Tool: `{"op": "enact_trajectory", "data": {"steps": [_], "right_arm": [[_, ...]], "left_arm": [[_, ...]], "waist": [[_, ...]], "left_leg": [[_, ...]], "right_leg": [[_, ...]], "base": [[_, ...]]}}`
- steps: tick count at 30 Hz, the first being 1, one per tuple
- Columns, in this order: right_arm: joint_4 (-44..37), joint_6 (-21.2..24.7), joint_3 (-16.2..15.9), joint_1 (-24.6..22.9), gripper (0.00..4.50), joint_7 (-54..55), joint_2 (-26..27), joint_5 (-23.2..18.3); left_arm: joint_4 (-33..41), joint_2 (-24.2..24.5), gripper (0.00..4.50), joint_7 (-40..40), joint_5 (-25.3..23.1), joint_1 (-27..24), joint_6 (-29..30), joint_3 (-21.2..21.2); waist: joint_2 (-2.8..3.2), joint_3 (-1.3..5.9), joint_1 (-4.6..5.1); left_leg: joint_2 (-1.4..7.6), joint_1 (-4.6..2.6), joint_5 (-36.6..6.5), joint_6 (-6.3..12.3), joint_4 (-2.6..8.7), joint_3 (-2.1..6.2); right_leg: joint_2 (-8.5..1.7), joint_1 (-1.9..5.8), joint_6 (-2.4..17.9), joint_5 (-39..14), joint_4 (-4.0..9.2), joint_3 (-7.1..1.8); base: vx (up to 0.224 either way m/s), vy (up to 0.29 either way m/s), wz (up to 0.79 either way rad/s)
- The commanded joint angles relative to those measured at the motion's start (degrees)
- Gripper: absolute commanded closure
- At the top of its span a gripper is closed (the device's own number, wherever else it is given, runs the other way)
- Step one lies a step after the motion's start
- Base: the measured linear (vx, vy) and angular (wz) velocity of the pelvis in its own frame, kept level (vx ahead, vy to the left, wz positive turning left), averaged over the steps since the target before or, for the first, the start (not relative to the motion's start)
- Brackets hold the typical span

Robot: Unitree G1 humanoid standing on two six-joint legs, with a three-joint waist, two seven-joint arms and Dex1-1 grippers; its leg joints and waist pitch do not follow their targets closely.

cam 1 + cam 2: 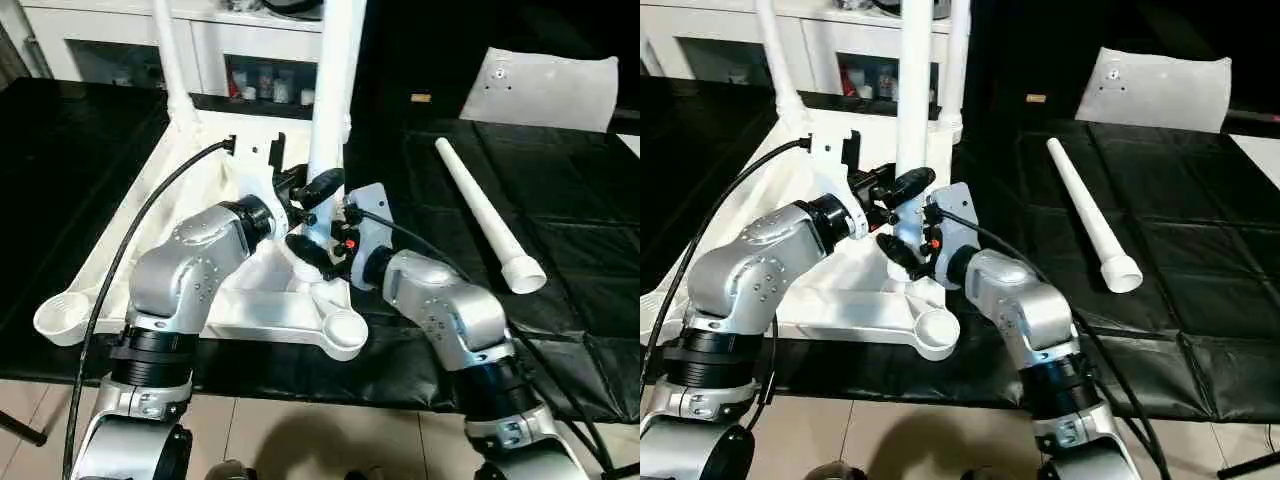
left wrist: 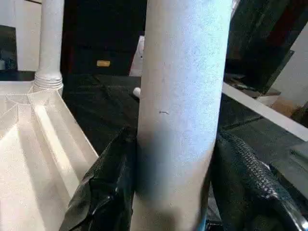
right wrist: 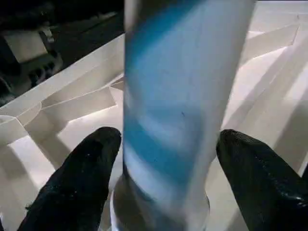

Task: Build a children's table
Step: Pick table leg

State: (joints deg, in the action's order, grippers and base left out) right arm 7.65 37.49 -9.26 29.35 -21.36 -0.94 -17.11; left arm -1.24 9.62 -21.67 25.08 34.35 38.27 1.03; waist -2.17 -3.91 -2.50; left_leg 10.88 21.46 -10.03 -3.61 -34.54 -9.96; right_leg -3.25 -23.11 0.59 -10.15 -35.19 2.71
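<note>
- One white tabletop [image 1: 150, 240] lies upside down on the black surface [image 1: 560, 200], ribs up.
- Four white legs are countable: two stand upright in corner sockets, at the far left [image 1: 170, 60] and the far right [image 1: 958, 60]; one is held upright, not in a socket; one loose leg [image 1: 485, 215] lies on the surface, well apart to the right.
- Two hands flank the near upright leg.
- The left hand [image 1: 322, 183] grips it, fingers [image 2: 108, 192] pressed against its sides.
- The right hand [image 1: 308, 252] sits lower around it, fingers [image 3: 77, 183] apart, gaps showing.
- Two empty sockets are at the near edge.
</note>
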Motion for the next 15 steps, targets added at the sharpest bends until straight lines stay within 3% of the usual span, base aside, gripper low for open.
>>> {"op": "enact_trajectory", "data": {"steps": [1, 15], "right_arm": [[0.91, -0.47, 1.07, 1.32, 1.30, 0.63, 0.12, 0.72], [2.67, -0.55, 1.79, 2.48, 2.41, 0.72, 0.68, 0.27]], "left_arm": [[1.31, -0.11, 2.60, 0.22, -0.52, 1.34, -0.78, 0.77], [0.94, 0.15, 2.60, 0.12, -2.24, 1.66, -1.70, 1.01]], "waist": [[0.09, 4.35, 0.13], [0.08, 4.34, 0.51]], "left_leg": [[1.63, -0.72, -9.44, -2.47, 3.90, 0.40], [1.62, -0.70, -9.45, -2.26, 3.84, 0.37]], "right_leg": [[-3.74, 2.73, 6.81, -13.54, 4.03, -2.53], [-3.72, 2.76, 7.29, -13.13, 4.01, -2.52]], "base": [[0.000, 0.000, 0.00], [0.000, 0.000, 0.00]]}}
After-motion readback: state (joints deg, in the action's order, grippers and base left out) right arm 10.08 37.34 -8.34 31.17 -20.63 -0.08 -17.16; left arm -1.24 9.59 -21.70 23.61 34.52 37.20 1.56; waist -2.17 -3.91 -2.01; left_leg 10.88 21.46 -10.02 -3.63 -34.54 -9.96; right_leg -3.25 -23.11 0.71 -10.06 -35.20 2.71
